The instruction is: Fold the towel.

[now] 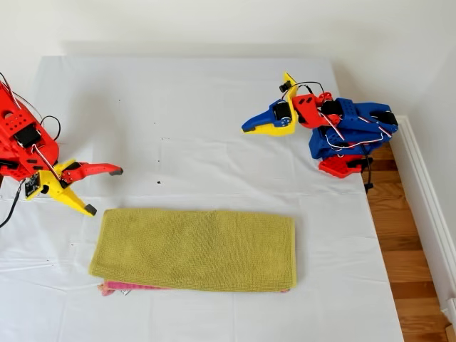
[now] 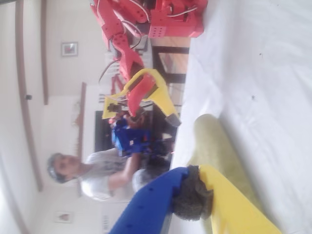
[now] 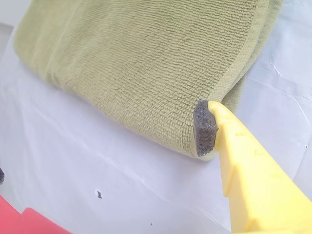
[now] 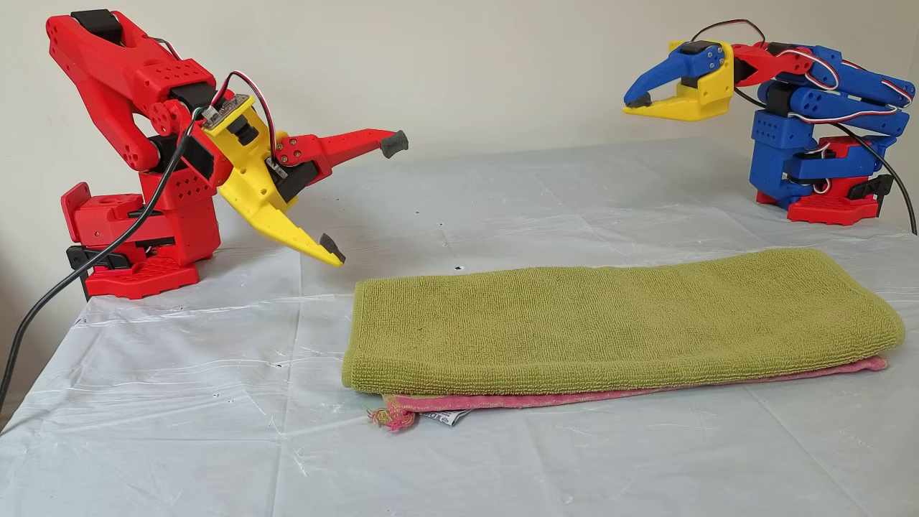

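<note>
White-sheeted worktop (image 1: pixel 214 128) carries towel (image 1: pixel 196 249), folded into long band, lower centre of exterior view. First end effector (image 1: pixel 260 128) blue-yellow, nearly pressed together, empty. Second end effector (image 1: pixel 103 190) red-yellow, spread, empty, just beside towel corner. Judgement: fold done; next needs end-to-end fold, gripping short edge.

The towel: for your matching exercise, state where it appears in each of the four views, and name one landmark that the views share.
Exterior view: the towel lies folded low in the picture, centre.
First wrist view: its edge shows beyond the blue and yellow jaws.
Second wrist view: it fills the upper part, behind the yellow jaw's pad.
Other view: it lies folded, centre to right.
Shared landmark: the white sheet underneath.
</note>
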